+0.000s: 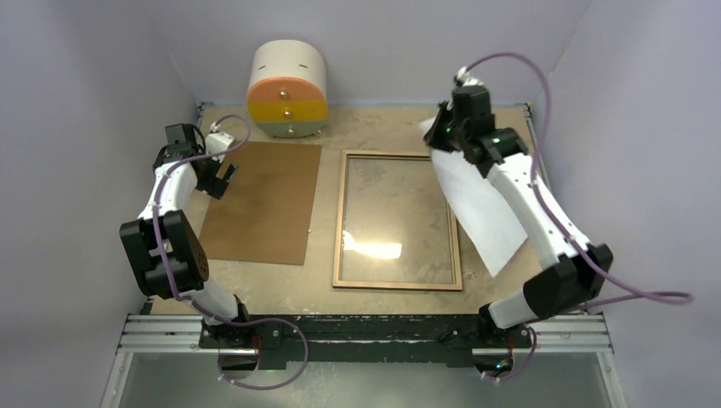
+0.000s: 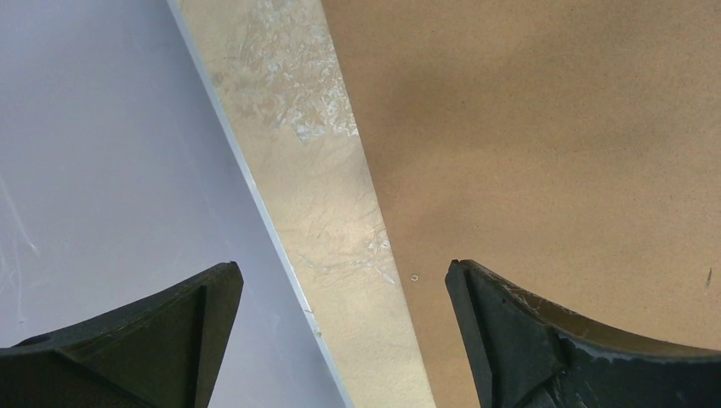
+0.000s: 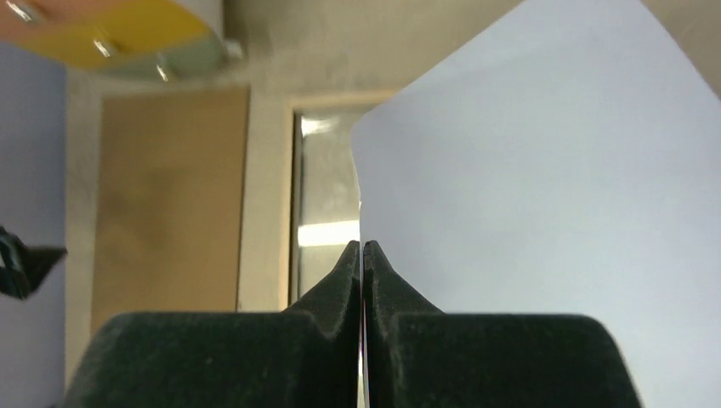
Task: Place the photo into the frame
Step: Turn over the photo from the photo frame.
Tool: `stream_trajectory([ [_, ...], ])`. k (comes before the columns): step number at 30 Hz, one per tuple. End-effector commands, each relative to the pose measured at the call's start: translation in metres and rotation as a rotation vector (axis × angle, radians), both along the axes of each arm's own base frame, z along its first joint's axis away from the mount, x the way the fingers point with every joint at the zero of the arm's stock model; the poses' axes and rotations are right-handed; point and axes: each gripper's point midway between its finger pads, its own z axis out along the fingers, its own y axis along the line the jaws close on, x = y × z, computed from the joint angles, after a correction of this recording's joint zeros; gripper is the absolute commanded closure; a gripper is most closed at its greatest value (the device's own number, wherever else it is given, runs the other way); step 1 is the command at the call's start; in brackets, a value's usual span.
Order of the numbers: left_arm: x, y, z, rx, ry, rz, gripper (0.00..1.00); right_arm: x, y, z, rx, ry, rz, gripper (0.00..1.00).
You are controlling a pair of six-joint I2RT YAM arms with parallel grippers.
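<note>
The frame point(image 1: 398, 221) lies flat at the table's middle, light-brown wood side up, its glass pane showing the table through it; it also shows in the right wrist view point(image 3: 293, 204). My right gripper point(image 1: 439, 129) is shut on the photo point(image 1: 479, 204), pinching its edge and holding it tilted above the frame's right side; only its plain white back shows point(image 3: 544, 178). My right gripper's jaws point(image 3: 363, 251) are closed on the sheet's edge. My left gripper point(image 1: 223, 177) is open and empty over the left edge of the brown backing board point(image 1: 265, 202).
The brown backing board point(image 2: 553, 136) lies left of the frame. A round box with orange, yellow and green bands point(image 1: 286, 89) stands at the back. Purple walls enclose the table on three sides; the left wall point(image 2: 110, 170) is close beside my left gripper point(image 2: 344, 340).
</note>
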Motion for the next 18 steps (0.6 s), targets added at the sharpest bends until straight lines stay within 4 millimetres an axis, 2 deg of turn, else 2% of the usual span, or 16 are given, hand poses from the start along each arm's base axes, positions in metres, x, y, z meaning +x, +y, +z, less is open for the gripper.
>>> stream_trajectory([
  [1,0.001,-0.004,0.013,0.013,-0.044,-0.003,0.0,-0.011,0.056,-0.062,0.339,0.236,0.136,1.0],
  [3,0.001,-0.003,0.013,0.023,-0.044,-0.006,0.0,-0.007,0.073,-0.08,0.44,0.308,0.149,1.0],
  [5,0.0,-0.003,0.013,0.031,-0.044,-0.012,0.0,-0.002,0.081,-0.092,0.496,0.354,0.126,1.0],
  [9,-0.001,-0.003,0.01,0.038,-0.043,-0.015,0.0,0.02,0.074,-0.102,0.528,0.331,-0.021,1.0],
  [13,-0.001,-0.004,0.006,0.037,-0.038,-0.019,0.0,0.029,0.078,-0.105,0.568,0.289,-0.126,1.0],
  [18,0.0,-0.003,0.004,0.037,-0.034,-0.018,0.0,0.035,0.082,-0.122,0.572,0.283,-0.272,1.0],
])
